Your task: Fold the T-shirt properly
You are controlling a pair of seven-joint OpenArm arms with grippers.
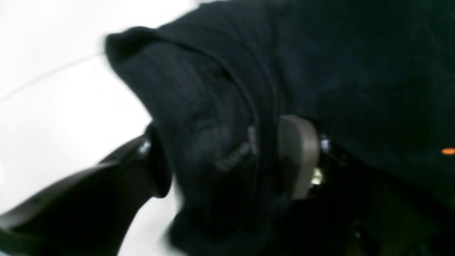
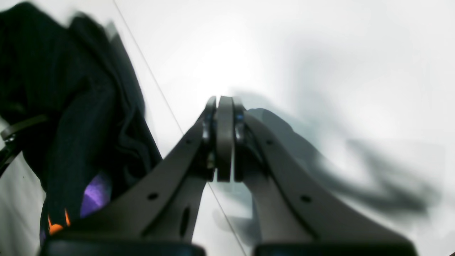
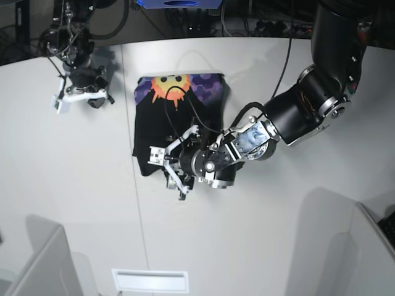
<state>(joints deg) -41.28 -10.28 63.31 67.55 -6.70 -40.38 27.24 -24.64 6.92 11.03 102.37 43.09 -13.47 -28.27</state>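
I'm looking at the T-shirt (image 3: 162,132), soft matte black cloth, lying on my smooth white table (image 3: 74,185), my grippers looking like dull plastic.

Black T-shirt (image 3: 162,132), folded into a compact bundle on the white table, sun-face print up at its far end

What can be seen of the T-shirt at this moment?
The T-shirt is soft black cloth, folded into a compact upright rectangle on the white table. Its far end shows an orange-yellow sun face on purple print. The near edge is bunched and creased. The left gripper sits at that near edge, jaws apart, with a thick fold of cloth between them. The right gripper, shut and empty, is off to the side.
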